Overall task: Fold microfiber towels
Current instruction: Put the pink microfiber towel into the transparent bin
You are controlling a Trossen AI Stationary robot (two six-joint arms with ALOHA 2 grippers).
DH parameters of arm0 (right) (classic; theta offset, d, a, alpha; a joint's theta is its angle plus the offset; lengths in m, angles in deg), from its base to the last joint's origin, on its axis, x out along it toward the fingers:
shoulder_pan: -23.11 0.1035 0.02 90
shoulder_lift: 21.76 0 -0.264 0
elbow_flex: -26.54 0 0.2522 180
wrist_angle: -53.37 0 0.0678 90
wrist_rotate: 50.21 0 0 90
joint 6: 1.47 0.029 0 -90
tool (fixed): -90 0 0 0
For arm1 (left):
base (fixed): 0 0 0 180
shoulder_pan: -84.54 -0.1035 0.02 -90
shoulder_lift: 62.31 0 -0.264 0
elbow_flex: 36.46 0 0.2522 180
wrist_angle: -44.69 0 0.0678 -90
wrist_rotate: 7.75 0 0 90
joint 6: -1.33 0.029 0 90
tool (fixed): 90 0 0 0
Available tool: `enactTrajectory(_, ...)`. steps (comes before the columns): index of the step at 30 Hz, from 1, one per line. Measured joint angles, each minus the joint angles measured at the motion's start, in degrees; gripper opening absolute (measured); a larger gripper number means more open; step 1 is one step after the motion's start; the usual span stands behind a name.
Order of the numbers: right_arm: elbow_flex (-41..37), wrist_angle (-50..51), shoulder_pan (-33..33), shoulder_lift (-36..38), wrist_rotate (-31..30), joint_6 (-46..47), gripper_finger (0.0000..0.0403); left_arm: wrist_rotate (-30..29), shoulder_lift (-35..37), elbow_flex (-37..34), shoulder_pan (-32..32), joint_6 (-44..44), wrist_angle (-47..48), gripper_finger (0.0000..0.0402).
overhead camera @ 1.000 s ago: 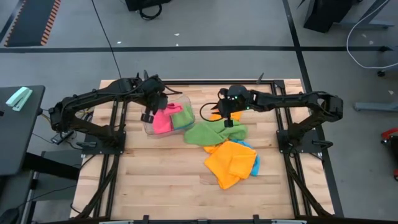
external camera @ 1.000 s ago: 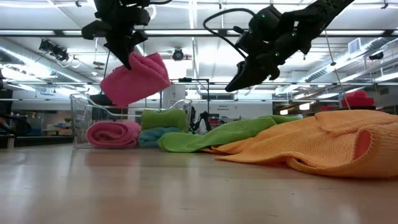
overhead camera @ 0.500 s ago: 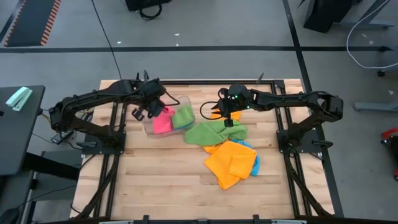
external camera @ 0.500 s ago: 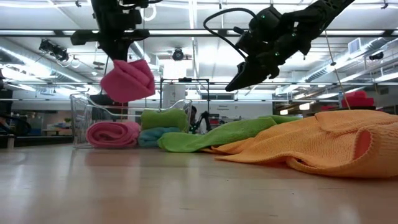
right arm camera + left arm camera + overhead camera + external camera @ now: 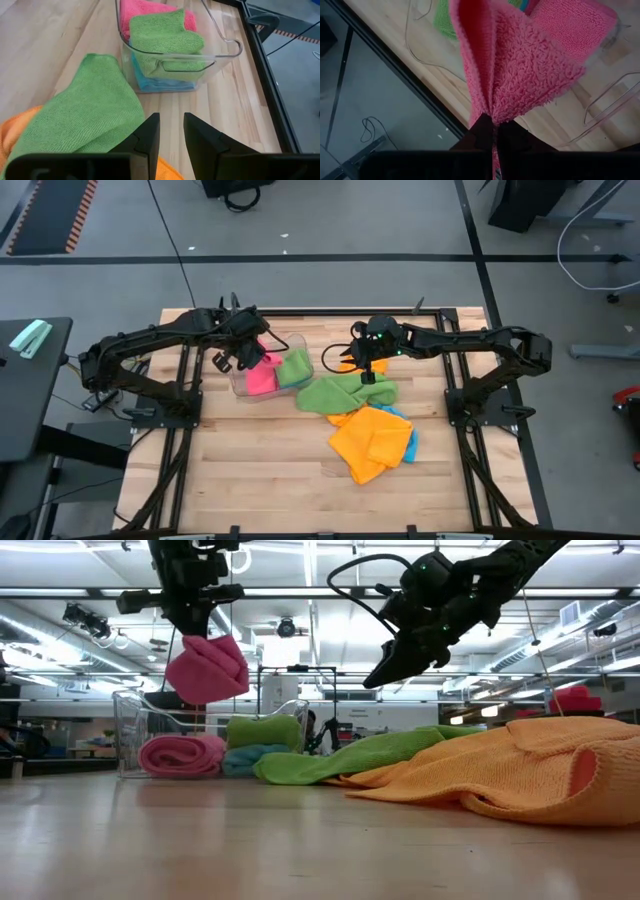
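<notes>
Nearest the front edge of the table [image 5: 270, 480] lies the orange towel [image 5: 372, 442], loosely doubled over a sky blue towel [image 5: 409, 442] whose edge peeks out on its right; neither looks folded yet. Just behind them a green towel [image 5: 345, 393] is spread unevenly, touching the orange one. The right gripper [image 5: 382, 675] hangs above that green towel, its 2 fingers [image 5: 148, 134] a little apart and empty, most likely waiting there to take the next cloth. Farther back and to the left stands the clear tub [image 5: 240, 385], already holding a folded pink towel [image 5: 182, 753], a folded green towel [image 5: 263, 730] and a blue one under it, so it appears to serve as the drop-off for finished pieces. The left gripper [image 5: 195, 622] is raised over the tub's left end, fingers pinched tight on a second folded pink towel [image 5: 208, 671], which dangles by its edge; holding it from above probably keeps the fold together for lowering in.
</notes>
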Motion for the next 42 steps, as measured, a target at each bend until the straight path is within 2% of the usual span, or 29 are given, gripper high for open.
enactTrajectory(9,0.0,0.0,0.0,0.0,0.0,0.0,0.0096,-2.5,0.0,0.0,0.0,3.1,-0.7,0.0012)
enactTrajectory(22,0.0,0.1,0.1,0.0,1.0,0.4,0.0096,-1.1,0.0,-0.3,1.2,4.3,-3.8,0.0012)
enactTrajectory(29,0.0,1.0,0.5,0.0,1.1,1.1,0.0096,0.5,2.5,-9.8,3.3,5.0,-13.4,0.0012)
enactTrajectory(34,0.0,0.8,1.4,0.0,1.2,1.2,0.0096,4.5,6.7,-14.5,2.8,5.7,-24.7,0.0012)
enactTrajectory(40,0.0,0.4,1.4,0.0,1.4,1.7,0.0096,4.2,11.0,-22.5,3.1,10.5,-37.1,0.0012)
enactTrajectory(42,0.0,0.4,1.4,0.0,1.4,1.8,0.0096,4.1,11.8,-25.3,3.3,12.3,-36.5,0.0012)
